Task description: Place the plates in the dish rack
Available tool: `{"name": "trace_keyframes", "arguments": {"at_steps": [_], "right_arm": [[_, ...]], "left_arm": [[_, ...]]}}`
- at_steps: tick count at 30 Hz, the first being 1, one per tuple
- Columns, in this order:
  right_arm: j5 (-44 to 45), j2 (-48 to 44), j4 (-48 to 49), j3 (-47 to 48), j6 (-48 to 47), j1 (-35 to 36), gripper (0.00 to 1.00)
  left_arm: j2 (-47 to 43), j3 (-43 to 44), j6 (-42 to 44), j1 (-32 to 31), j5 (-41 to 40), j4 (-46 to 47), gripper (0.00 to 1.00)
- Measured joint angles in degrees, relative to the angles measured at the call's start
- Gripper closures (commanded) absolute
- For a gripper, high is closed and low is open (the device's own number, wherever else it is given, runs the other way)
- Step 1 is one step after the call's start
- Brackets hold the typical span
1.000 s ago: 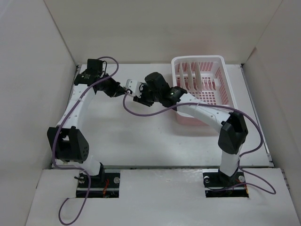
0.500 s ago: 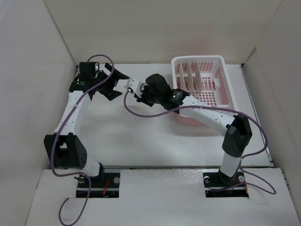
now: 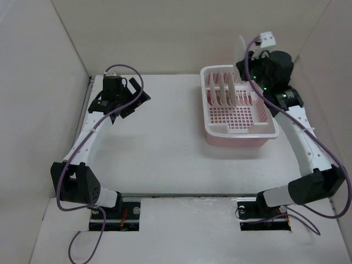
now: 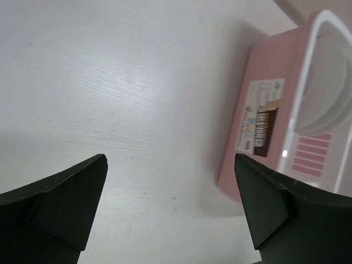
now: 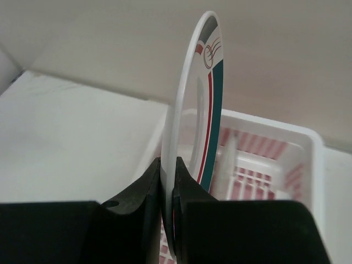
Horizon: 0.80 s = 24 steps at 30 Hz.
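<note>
plate (image 5: 212, 93): upright, edge-on, above dish rack (image 3: 240, 135)
right gripper (image 5: 168, 170): clamped on plate's lower rim
left gripper (image 4: 169, 159): jaws apart
change: right gripper came over from mid-table (image 3: 165, 154)

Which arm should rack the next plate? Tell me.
Right. Its pincer is shut on a plate, on edge by the rack; the left pincer is open, empty, farther off.
</note>
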Motion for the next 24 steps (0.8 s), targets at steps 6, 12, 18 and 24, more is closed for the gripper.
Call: {"name": "trace_keyframes", "arguments": {"at_steps": [6,12,18,24], "right_arm": [[-0.98,-2.80,1.62,-5.05,2.95,-12.92,1.00],[-5.62,5.90,1.90,-5.31,2.95,-16.26,1.00],[-8.74,13.51,0.66,-5.31,3.15,-20.09,1.00],[-10.03,15.39,1.11,-5.27,3.10,-20.83,1.00]], "left_arm": [[-0.52,-6.27,2.75,-0.61,-2.69,0.26,0.00],[0.81,-6.69,4.44,-1.68,-2.56,1.42,0.00],[1.64,-6.69,5.44,-1.99,-1.66,1.79,0.00],[1.66,-6.64,6.10,-1.99,-0.72,2.05,0.00]]}}
